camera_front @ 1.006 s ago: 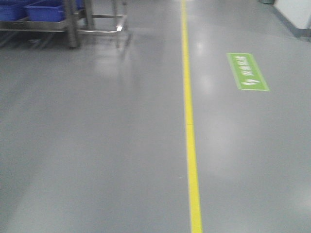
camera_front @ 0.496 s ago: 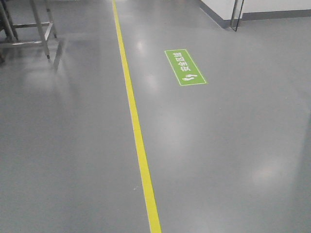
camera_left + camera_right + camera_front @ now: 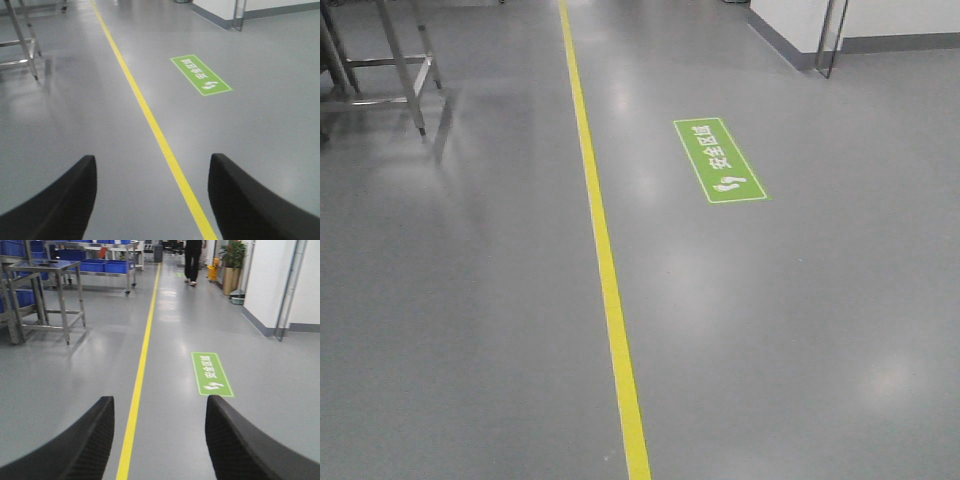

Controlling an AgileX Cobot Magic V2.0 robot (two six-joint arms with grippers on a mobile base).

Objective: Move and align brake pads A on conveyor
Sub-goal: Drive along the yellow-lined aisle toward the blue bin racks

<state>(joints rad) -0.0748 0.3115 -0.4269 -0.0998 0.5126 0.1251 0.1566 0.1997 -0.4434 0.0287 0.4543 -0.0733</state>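
Note:
The brake pads A and the conveyor are out of view in every frame. My left gripper point(image 3: 152, 162) is open above the grey floor, its two black fingers wide apart with nothing between them. My right gripper point(image 3: 160, 402) is also open and empty, its ribbed black fingers point(image 3: 227, 440) spread over the floor. Neither gripper shows in the front view.
A yellow floor line point(image 3: 605, 270) runs ahead, with a green floor sign point(image 3: 720, 160) to its right. Steel table legs point(image 3: 405, 70) stand at the left. Steel racks with blue bins point(image 3: 102, 265) line the left side. A person point(image 3: 192, 260) walks far ahead. A white wall point(image 3: 270, 285) is on the right.
The front view has swung: the yellow line and green sign shifted left across the picture, then slightly back right and closer. The blue bins left the view.

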